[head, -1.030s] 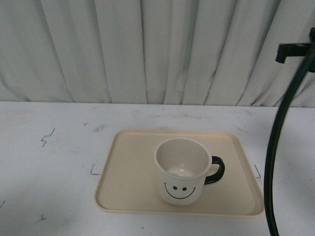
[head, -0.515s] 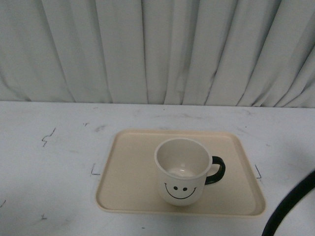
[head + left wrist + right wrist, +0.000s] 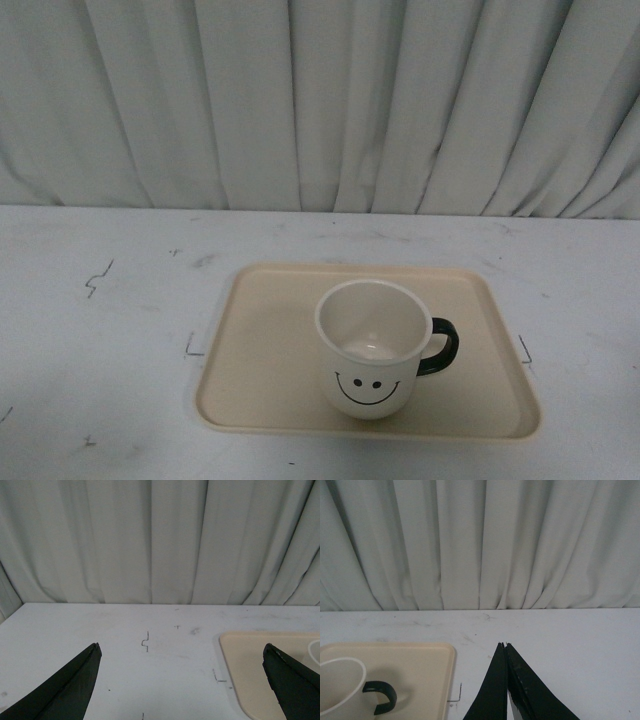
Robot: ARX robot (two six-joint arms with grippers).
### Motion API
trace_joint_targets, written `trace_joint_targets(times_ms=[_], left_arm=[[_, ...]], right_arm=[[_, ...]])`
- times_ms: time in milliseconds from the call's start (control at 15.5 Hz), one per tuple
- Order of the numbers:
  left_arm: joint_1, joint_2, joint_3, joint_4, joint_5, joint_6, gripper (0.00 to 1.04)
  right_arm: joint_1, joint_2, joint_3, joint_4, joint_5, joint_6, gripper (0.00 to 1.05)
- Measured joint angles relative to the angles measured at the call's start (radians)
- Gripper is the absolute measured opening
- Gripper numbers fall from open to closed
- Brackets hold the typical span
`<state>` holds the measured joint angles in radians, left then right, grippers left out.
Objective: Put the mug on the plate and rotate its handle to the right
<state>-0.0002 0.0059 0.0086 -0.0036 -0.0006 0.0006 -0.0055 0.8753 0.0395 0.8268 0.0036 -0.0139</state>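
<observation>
The cream mug stands upright on the beige plate, its smiley face toward the camera and its black handle pointing right. Neither arm shows in the front view. In the left wrist view my left gripper is open and empty over the table, with the plate's corner beside one finger. In the right wrist view my right gripper is shut and empty, off the plate's edge; the mug and its handle show there too.
A grey pleated curtain hangs behind the white table. Small black corner marks are drawn on the table beside the plate.
The right arm's black cable and bracket at the right of the front view dropped low and then left the view. The mug and plate have not moved.
</observation>
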Motion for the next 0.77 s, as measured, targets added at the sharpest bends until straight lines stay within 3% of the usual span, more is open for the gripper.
trace_joint_targets(times_ms=[258, 773], left_arm=[[0.000, 0.000, 0.000, 0.000, 0.000, 0.000, 0.98], [0.000, 0.000, 0.000, 0.000, 0.000, 0.000, 0.98]], right_arm=[[0.000, -0.291, -0.028, -0.254, 0.000, 0.000, 0.02], [0.000, -0.461, -0.028, -0.414, 0.000, 0.000, 0.02]])
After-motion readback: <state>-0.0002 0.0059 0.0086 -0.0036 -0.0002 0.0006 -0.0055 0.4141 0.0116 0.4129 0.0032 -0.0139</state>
